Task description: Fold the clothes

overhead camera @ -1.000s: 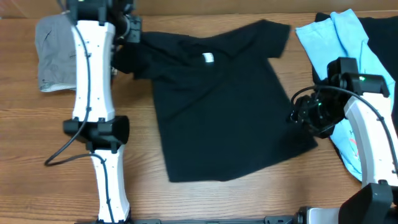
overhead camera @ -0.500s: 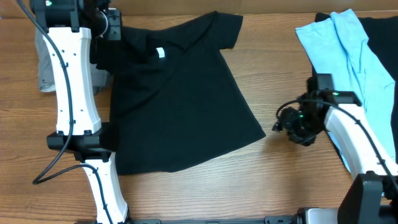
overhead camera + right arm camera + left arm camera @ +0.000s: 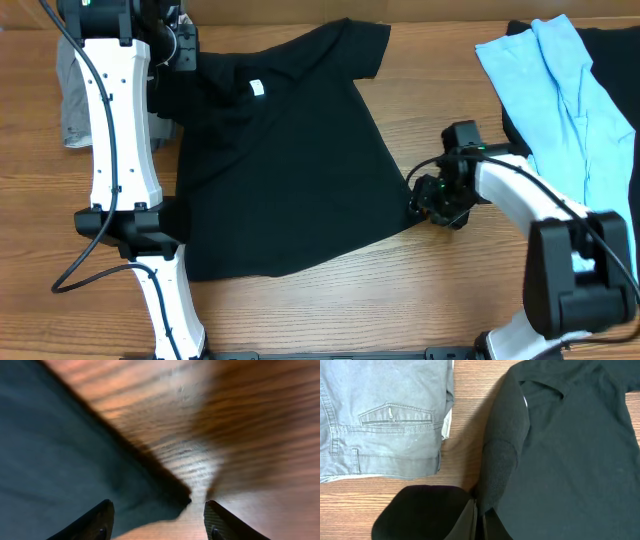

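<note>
A black T-shirt (image 3: 280, 160) lies spread on the table, its white neck label (image 3: 258, 87) showing. My left gripper (image 3: 178, 48) is shut on the shirt's left sleeve near the far left; in the left wrist view the closed fingers (image 3: 480, 520) pinch the black fabric (image 3: 560, 460). My right gripper (image 3: 428, 203) is open at the shirt's lower right hem corner; in the right wrist view that corner (image 3: 182, 497) lies between the spread fingers (image 3: 157, 520).
Folded grey trousers (image 3: 72, 90) lie at the far left, also in the left wrist view (image 3: 380, 415). A light blue garment (image 3: 560, 100) and another black cloth (image 3: 610, 70) lie at the right. Bare wood (image 3: 420, 300) fills the front.
The left gripper dragged the shirt leftward, then held. The right arm moved left and down to the table and now sits at the shirt's lower right corner.
</note>
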